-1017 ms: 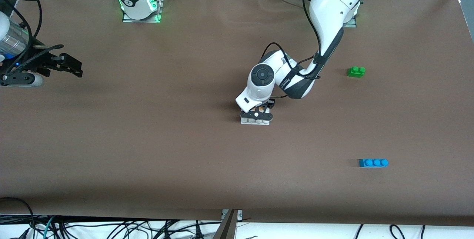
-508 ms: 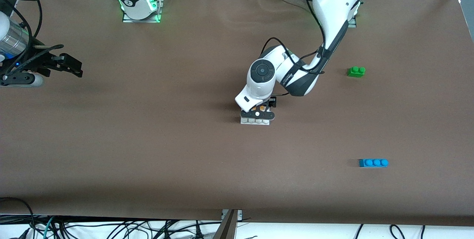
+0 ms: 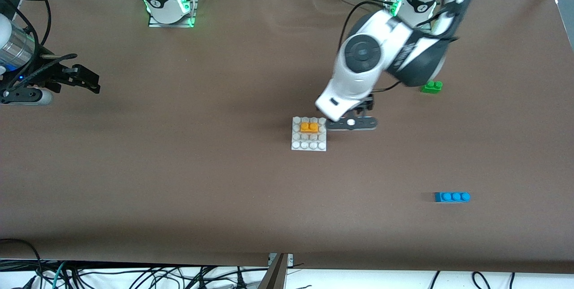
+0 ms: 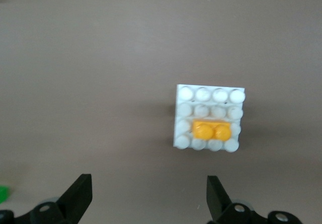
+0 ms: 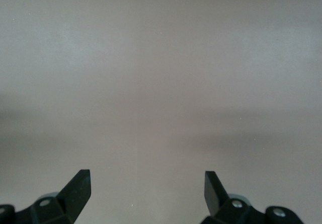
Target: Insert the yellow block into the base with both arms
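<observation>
1. While the yellow block sits pressed onto the base, both are seen just right of centre in the front view, with the block on the second stud row from the base's upper edge in that frame.
2. In the left wrist view, the block is shown on the base right of centre, spanning two studs in the second row from the base's lower edge.
3. The left gripper is seen in the air just right of the base in the front view, over bare table; its jaws are spread wide and nothing is held.
4. The same gripper is shown at the bottom of its wrist view, both black fingers well apart.
5. The right gripper is seen at the left edge of the front view, waiting over the table, well apart from the base.
6. In the right wrist view its gripper is shown at the bottom edge with jaws apart and only table below.
7. A green brick is seen at the right of the frame, partly covered by the left arm, and a blue brick lies lower right.
</observation>
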Robot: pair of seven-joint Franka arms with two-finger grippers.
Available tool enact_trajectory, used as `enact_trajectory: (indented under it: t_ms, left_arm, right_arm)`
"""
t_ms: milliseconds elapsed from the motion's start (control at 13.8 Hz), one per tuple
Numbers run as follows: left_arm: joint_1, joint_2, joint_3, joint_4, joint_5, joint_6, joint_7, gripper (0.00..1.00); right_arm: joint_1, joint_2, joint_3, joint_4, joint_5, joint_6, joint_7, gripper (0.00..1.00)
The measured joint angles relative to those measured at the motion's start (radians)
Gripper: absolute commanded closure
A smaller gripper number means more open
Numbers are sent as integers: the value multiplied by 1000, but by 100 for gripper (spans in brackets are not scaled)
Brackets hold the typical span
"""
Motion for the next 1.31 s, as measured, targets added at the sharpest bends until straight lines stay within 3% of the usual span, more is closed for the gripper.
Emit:
enact_trajectory:
  t_ms: [218, 436, 653, 871, 1089, 1307]
  left_arm:
    - [133, -62, 5, 69, -30, -159, 139, 0]
    - [256, -91, 13, 120, -31, -225, 265, 0]
    - [287, -158, 131, 118, -40, -236, 436, 0]
    - [291, -234, 238, 21, -85, -176, 586, 0]
    - [290, -307, 252, -132, -86, -64, 603, 0]
    - [290, -347, 253, -177, -86, -51, 604, 0]
  right_arm:
    - [0, 0, 0, 0, 0, 0, 0, 0]
    - [0, 0, 0, 0, 0, 0, 0, 0]
    - [0, 0, 1, 1, 0, 0, 0, 0]
    - [1, 0, 4, 2, 0, 0, 0, 0]
    - [1, 0, 7, 3, 7, 0, 0, 0]
    - [1, 0, 8, 4, 15, 0, 0, 0]
